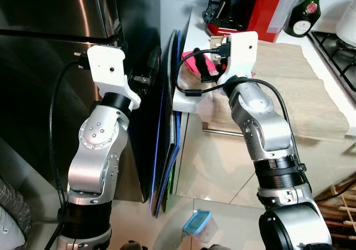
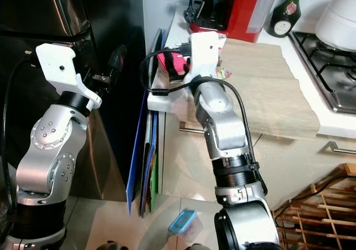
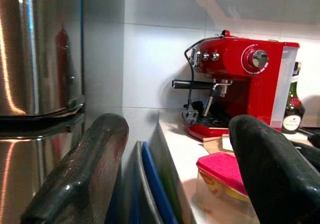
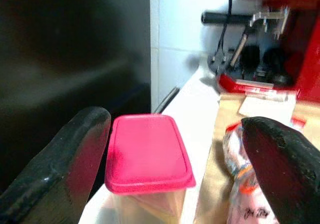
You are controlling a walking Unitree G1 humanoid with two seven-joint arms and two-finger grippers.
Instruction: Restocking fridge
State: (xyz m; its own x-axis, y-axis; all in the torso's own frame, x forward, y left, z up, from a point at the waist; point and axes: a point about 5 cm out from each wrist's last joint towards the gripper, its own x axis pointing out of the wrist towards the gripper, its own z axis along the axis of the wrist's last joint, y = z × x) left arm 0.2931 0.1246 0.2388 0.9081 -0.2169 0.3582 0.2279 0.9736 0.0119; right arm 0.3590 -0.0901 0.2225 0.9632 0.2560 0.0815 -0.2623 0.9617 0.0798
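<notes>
A clear container with a pink lid stands on the white counter's left corner, next to the fridge; it also shows as the pink-lidded container. My right gripper hovers just short of it, open, one finger to each side of the lid. A crinkly snack bag lies right beside the container. My left gripper is raised by the dark side of the steel fridge, open and holding nothing. The fridge doors are shut.
A red espresso machine, a dark bottle and a hob line the back of the counter, with a wooden board in front. Flat blue boards lean between fridge and cabinet. A blue-lidded tub lies on the floor.
</notes>
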